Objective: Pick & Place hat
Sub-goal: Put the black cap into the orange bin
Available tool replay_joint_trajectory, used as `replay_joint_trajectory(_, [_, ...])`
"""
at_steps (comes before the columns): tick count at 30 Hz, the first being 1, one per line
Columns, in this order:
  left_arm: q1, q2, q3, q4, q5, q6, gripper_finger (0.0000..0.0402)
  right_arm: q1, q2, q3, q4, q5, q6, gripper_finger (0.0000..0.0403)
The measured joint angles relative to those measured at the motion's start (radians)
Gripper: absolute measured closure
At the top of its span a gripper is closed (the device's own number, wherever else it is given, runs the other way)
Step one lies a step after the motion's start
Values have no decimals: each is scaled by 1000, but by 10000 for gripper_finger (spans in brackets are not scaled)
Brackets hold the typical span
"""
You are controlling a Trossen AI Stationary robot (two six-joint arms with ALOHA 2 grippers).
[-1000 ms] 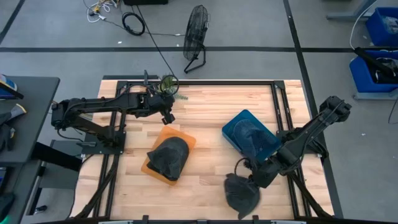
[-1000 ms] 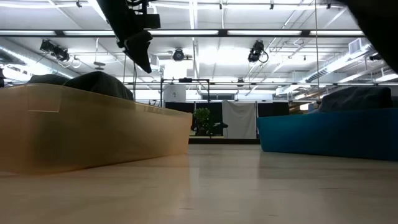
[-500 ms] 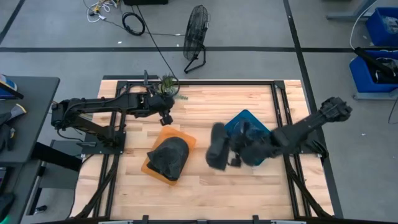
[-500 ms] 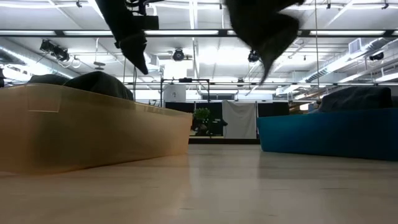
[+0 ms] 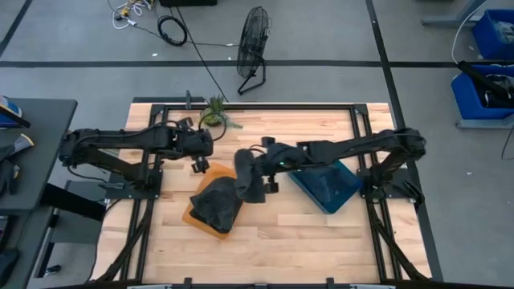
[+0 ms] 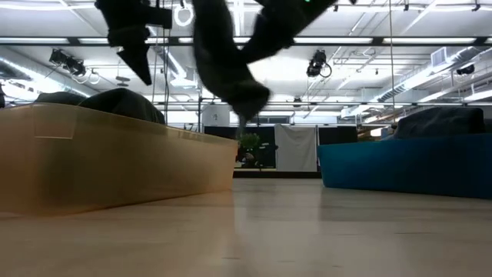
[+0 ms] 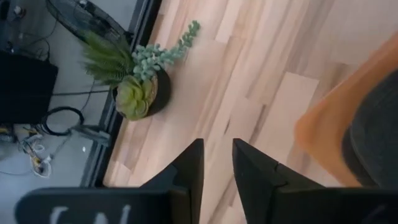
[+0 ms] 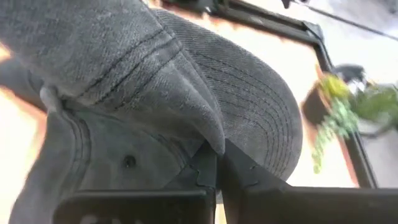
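Note:
My right gripper (image 5: 263,172) reaches across to the table's middle, shut on a dark grey cap (image 5: 247,178). The cap hangs in the air beside the orange bin (image 5: 210,172) and shows high up in the low view (image 6: 227,61). A second dark cap (image 5: 215,205) lies inside that orange bin. My left gripper (image 5: 197,164) hovers over the bin's far left corner, its fingers (image 7: 186,171) a narrow gap apart and touching nothing. My right gripper pinches the cap between its two fingers (image 8: 239,171), on a fold of cloth (image 8: 199,134) where the crown meets the stitched brim (image 8: 255,106). The cap is lifted clear and hangs slack below the gripper (image 6: 231,73).
A blue bin (image 5: 331,186) sits right of middle under my right arm, with a dark cap on it (image 6: 442,121). A small potted plant (image 5: 215,111) stands at the far edge near my left gripper. Bare wood lies along the near side.
My right gripper has raised the cap a little further from above the table's near right part and swung it quickly leftward, over the blue bin, to the orange bin's right side. The cap still hangs clear in the air. My left gripper has shifted slightly toward the left and near side.

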Motion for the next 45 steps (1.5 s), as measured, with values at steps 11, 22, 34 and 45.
replay_joint_trajectory(11, [-15,-131,11,-79,-36,-179,365,-8,202,365,-155,-27,-45,398])
replay_joint_trajectory(22, [-55,-205,10,37,-3,-87,363,-5,227,376,-350,166,4,396])
replay_joint_trajectory(34, [-60,-148,11,462,319,227,254,-46,211,376,-446,443,188,395])
replay_joint_trajectory(45, [-46,47,10,641,177,333,211,-55,211,376,-369,447,246,394])
